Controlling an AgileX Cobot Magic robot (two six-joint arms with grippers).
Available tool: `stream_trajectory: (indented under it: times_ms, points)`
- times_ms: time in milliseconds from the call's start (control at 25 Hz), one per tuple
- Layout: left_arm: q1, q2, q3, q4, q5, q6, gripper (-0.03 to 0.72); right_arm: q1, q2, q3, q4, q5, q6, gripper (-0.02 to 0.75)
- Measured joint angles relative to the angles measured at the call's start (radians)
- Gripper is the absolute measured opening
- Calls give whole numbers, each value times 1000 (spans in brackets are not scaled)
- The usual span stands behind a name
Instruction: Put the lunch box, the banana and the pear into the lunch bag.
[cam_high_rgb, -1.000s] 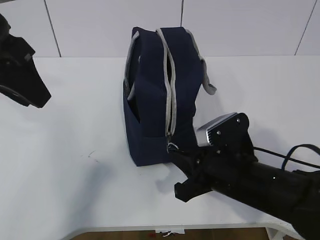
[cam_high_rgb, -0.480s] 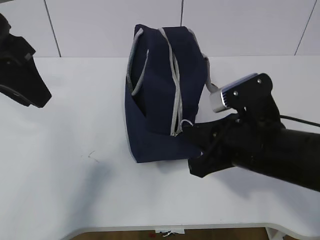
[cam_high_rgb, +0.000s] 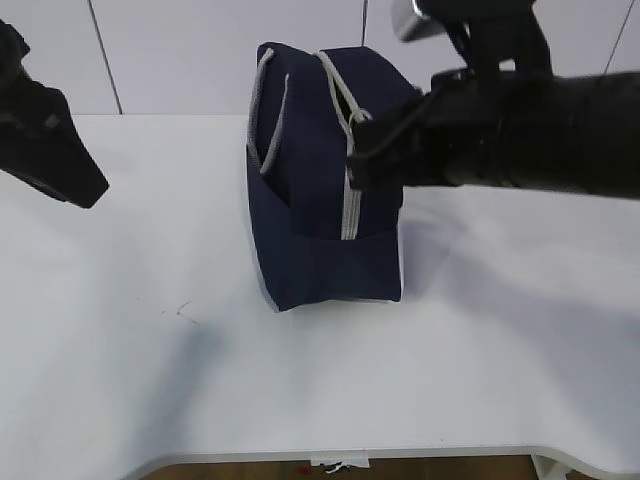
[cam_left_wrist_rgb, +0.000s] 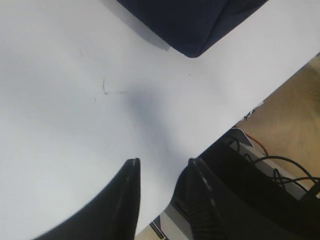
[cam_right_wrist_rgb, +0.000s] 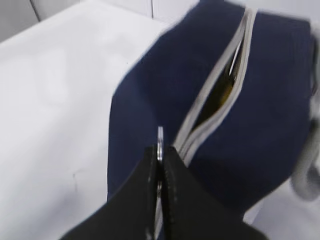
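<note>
White worktop carries the lunch bag; right pincer, directly above its zipper, clamps the ring pull. Left pincer gapes empty, well apart.

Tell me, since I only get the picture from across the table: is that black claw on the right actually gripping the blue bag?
Observer: Yes. The right wrist view shows the right claw shut on the ring pull of the lunch bag.
Operator: Is the bag zipped closed?
Observer: No. In that view the zipper gapes open beyond the claw, with something yellowish inside. I cannot tell what it is.
Operator: And the other claw?
Observer: The left wrist view shows the left claw open and empty above bare table.
</note>
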Motion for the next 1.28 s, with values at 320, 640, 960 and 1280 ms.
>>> stream_trajectory:
  times_ms: [320, 640, 960, 1280]
  points:
    - [0, 87, 6, -4, -140, 63, 244, 0, 100, -251, 67, 190, 0, -10]
    - [-1, 133, 8, -167, -230, 193, 246, 12, 234, -501, 194, 369, 0, -10]
    - [-1, 144, 8, -282, -333, 279, 343, 12, 261, -563, 248, 412, 0, -10]
    - [-9, 216, 8, -434, -418, 434, 350, 12, 261, -563, 281, 416, 2, -10]
